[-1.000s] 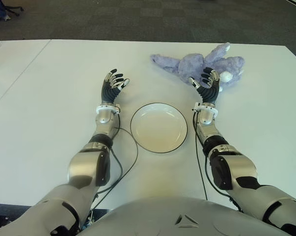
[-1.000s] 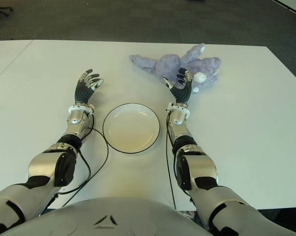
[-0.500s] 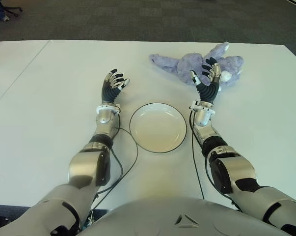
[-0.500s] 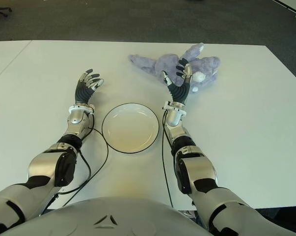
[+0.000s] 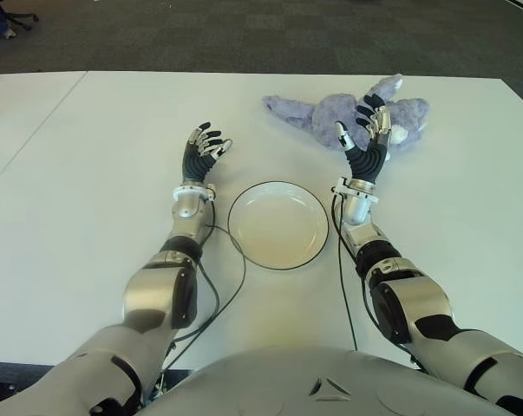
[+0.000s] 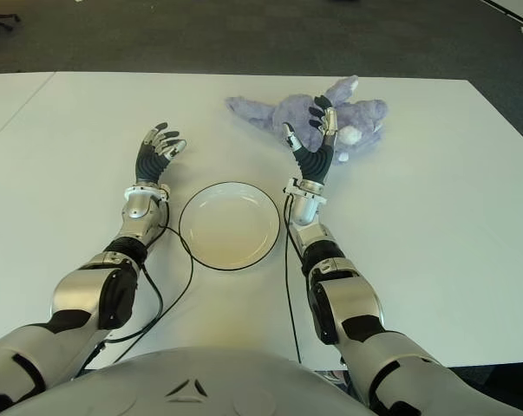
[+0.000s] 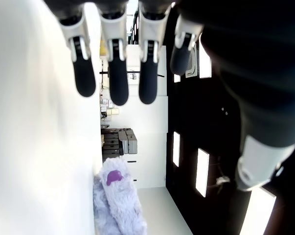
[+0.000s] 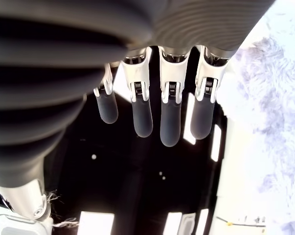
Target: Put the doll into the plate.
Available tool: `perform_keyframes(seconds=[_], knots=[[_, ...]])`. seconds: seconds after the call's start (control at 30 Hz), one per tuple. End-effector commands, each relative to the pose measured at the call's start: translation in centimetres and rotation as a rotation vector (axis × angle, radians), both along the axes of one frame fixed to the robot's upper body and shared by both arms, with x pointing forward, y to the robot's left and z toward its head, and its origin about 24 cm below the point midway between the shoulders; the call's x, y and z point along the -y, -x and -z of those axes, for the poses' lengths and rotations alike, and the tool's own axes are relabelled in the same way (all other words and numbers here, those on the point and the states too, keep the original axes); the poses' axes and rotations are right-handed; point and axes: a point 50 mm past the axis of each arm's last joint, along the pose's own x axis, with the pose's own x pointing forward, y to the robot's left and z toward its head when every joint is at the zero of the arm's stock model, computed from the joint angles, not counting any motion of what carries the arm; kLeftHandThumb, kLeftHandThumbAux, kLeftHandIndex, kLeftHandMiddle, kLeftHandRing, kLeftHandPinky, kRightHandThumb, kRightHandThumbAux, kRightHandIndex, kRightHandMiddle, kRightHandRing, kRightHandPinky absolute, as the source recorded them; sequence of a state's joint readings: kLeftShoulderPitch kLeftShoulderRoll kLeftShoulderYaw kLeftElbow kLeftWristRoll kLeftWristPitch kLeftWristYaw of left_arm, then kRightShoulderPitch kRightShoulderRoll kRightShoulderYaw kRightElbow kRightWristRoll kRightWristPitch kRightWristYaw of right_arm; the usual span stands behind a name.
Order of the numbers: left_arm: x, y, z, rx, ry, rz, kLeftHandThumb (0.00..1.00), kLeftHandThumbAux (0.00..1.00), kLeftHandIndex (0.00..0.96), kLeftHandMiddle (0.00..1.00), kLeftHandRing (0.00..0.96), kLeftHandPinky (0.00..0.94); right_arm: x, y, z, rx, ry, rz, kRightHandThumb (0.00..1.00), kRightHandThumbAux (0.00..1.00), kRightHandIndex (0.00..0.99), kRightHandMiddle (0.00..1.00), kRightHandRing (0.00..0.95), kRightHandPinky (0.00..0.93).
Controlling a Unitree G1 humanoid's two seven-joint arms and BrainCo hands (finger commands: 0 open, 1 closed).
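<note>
A fluffy purple doll (image 5: 330,111) lies on the white table (image 5: 88,173) at the back right, its furry side also showing in the right wrist view (image 8: 279,88). A white plate (image 5: 277,224) with a dark rim sits empty between my arms. My right hand (image 5: 363,137) is raised just in front of the doll, fingers (image 8: 170,117) spread and holding nothing. My left hand (image 5: 204,147) stands open to the left of the plate, fingers (image 7: 113,73) extended; its wrist view shows the doll (image 7: 119,200) farther off.
Black cables (image 5: 218,286) run along both forearms over the table near the plate. Dark carpet (image 5: 244,35) lies beyond the table's far edge. A seam (image 5: 35,130) splits the tabletop at the left.
My right hand has lifted and moved forward toward the doll, its fingers now over the doll's near side. The left hand has barely shifted.
</note>
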State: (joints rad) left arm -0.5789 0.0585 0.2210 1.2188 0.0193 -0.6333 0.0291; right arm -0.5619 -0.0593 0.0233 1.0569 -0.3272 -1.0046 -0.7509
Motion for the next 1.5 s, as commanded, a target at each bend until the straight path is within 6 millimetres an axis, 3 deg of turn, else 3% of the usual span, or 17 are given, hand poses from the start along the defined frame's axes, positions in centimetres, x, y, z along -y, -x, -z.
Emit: perform_keyframes(seconds=[0.03,0.4,0.53,0.8,1.07,1.33,1.5], knots=[[1.6,7.6,8.9,-0.445,0.102,-0.012,0.0,0.685,0.17,0.294,0.309,0.299,-0.3,2.8,3.9,-0.116,-0.022,-0.057,0.214,0.569,0.168,0.229,0.25,0.272],[1.8,7.6,8.9,-0.443,0.088,-0.008,0.0,0.663,0.158,0.286,0.297,0.261,0.0,-0.1,0.2,-0.009,-0.029,-0.091,0.267,0.566,0.169,0.222,0.244,0.283],[1.8,7.6,8.9,-0.447,0.08,-0.006,0.0,0.668,0.163,0.284,0.294,0.291,0.7,-1.0,-0.8,-0.003,-0.015,-0.089,0.25,0.549,0.164,0.207,0.229,0.259],[2.2,7.4,8.8,-0.437,0.115,-0.015,0.0,0.678,0.166,0.295,0.314,0.323,2.8,-2.7,-1.7,-0.077,0.057,-0.075,0.184,0.579,0.148,0.197,0.215,0.256],[2.4,7.4,8.9,-0.449,0.115,-0.005,0.0,0.677,0.153,0.278,0.292,0.274,4.8,-3.7,-2.6,-0.124,0.092,-0.07,0.208,0.665,0.138,0.208,0.224,0.269],[2.8,7.5,8.9,-0.446,0.108,0.003,0.0,0.677,0.145,0.266,0.28,0.261,6.8,-4.0,-2.9,-0.181,0.144,-0.088,0.261,0.702,0.155,0.219,0.236,0.279],[3.2,7.4,8.8,-0.445,0.099,0.008,0.0,0.673,0.141,0.258,0.271,0.248,7.7,-4.1,-3.0,-0.216,0.231,-0.093,0.239,0.693,0.153,0.218,0.236,0.27]])
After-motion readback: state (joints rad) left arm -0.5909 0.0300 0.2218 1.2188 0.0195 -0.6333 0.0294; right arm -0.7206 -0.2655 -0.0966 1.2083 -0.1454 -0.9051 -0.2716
